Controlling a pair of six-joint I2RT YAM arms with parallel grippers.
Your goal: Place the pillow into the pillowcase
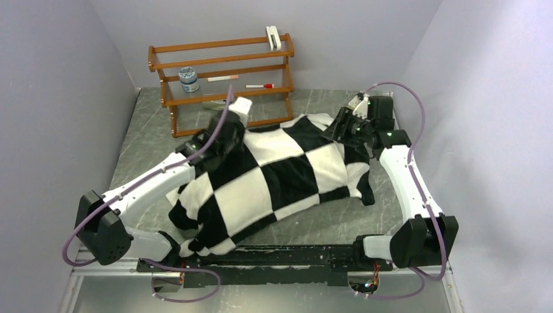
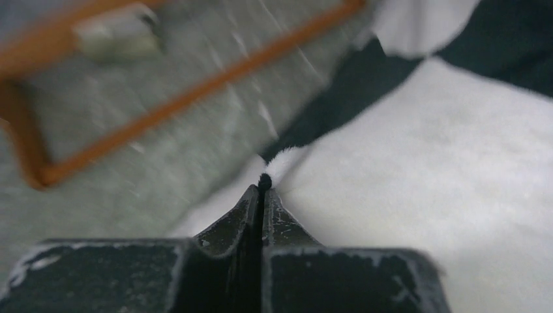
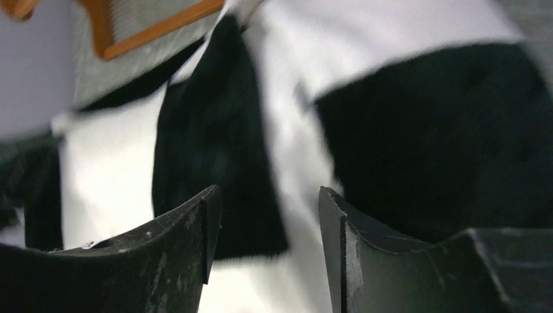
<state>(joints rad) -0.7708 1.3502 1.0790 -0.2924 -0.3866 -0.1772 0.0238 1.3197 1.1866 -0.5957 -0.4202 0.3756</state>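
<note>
On pillowcase (image 1: 251, 189), left hand (image 2: 263, 188) pinches fabric

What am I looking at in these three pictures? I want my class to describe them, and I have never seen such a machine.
These are two robot arms bolted at the near edge of a table. The wide picture comes from a fixed camera above and behind them. The other two come from a camera on each wrist, looking along its own fingers. On the table lies a plush black-and-white checkered pillowcase. It looks plump, but what fills it cannot be made out. Behind it stands a wooden rack with small items. The left gripper is shut at the far left edge of the pillowcase, seemingly pinching a bit of cloth. The right gripper is open over the far right corner, holding nothing.
</note>
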